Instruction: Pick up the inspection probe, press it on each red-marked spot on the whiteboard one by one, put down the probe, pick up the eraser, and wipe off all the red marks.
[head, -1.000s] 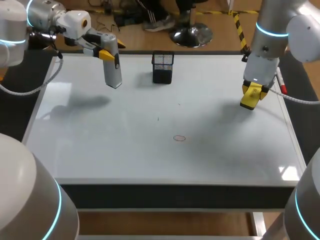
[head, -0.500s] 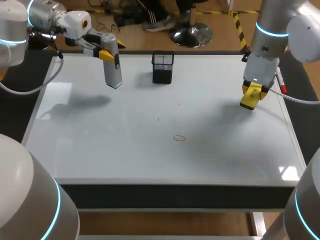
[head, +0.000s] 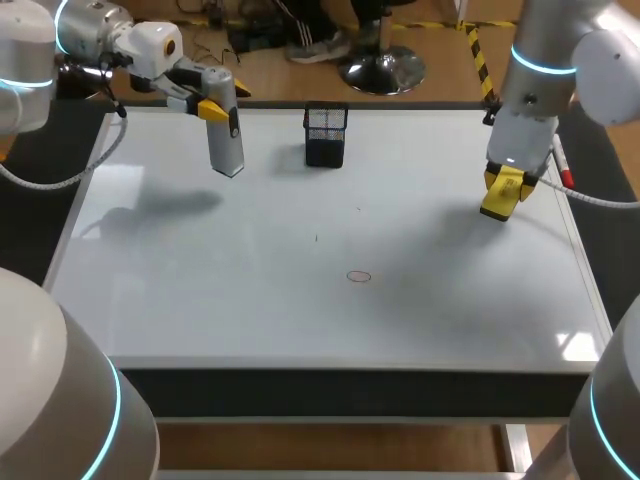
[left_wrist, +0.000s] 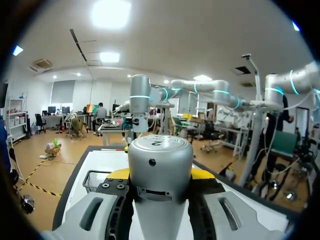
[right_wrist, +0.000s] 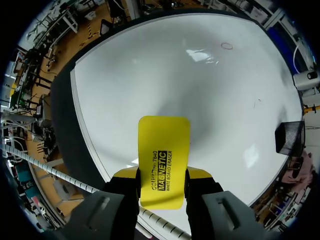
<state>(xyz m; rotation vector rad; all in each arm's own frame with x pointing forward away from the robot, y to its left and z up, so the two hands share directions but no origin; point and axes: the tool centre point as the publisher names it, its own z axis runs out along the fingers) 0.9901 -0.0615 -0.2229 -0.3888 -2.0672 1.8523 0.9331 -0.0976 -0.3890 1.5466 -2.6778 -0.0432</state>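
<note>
Head: left pincer (head: 212, 108) clamps probe (head: 227, 140) upright, far left, above whiteboard (head: 200, 300); prob. parked clear. Right pincer (head: 503, 188) grips eraser (head: 497, 203) at right; red mark (head: 358, 276) near centre, unwiped.
L wrist: probe squeezed from both sides.
R wrist: eraser aimed at whiteboard, likely wipe-ready.

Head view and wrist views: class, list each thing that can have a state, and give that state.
inspection probe: gripped, tip down, lifted off the whiteboard.
eraser: gripped, held above the whiteboard.
left gripper: fingers shut on the inspection probe.
right gripper: fingers shut on the eraser.
red mark: not wiped off.
mesh holder: upright on the whiteboard.
</note>
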